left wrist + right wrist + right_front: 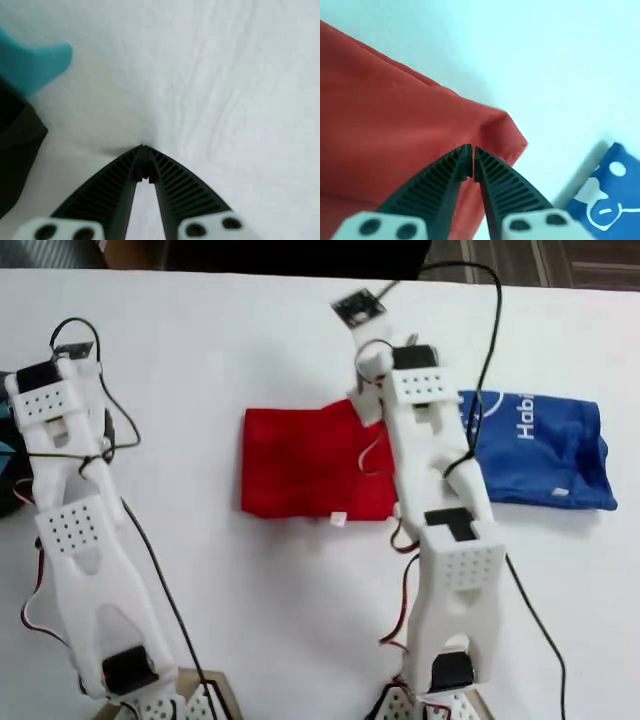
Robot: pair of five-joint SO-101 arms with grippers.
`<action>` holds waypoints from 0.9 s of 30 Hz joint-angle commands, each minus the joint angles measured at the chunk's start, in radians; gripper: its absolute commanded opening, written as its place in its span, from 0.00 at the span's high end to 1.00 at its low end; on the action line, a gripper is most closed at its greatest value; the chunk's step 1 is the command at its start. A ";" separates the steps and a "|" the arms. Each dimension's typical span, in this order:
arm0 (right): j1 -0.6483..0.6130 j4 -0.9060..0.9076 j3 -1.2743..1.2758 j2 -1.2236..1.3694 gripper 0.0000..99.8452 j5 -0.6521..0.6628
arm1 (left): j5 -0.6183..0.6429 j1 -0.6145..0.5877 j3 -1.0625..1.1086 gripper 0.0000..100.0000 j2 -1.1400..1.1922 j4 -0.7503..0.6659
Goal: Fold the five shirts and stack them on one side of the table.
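Blue shirt (545,455) — white lettering (524,418)

Red shirt (300,475) matt cloth, table (230,340) smooth

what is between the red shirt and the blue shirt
Bare white table, as the right wrist view shows; in the high view the right arm crosses above it.

Left arm (75,540) & right arm (440,500): white printed shells w/ dot-grid holes on flat panels; black servo blocks at joints. Thin black cables loop along both; red wires near bases. Left gripper (144,150) & right gripper (469,150): black ribbed fingers (177,182) tapering to a point, white mounts behind w/ paired round holes. Small black square module (358,307) on bracket at right arm's tip
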 commanded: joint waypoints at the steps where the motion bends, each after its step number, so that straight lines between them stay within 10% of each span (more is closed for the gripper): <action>1: -0.093 0.019 -0.104 -0.094 0.98 -0.015 | 0.009 0.026 0.001 0.97 0.006 -0.011; 27: -0.364 -0.170 -0.529 0.487 0.98 -0.009 | 0.005 0.029 0.002 0.97 0.006 -0.011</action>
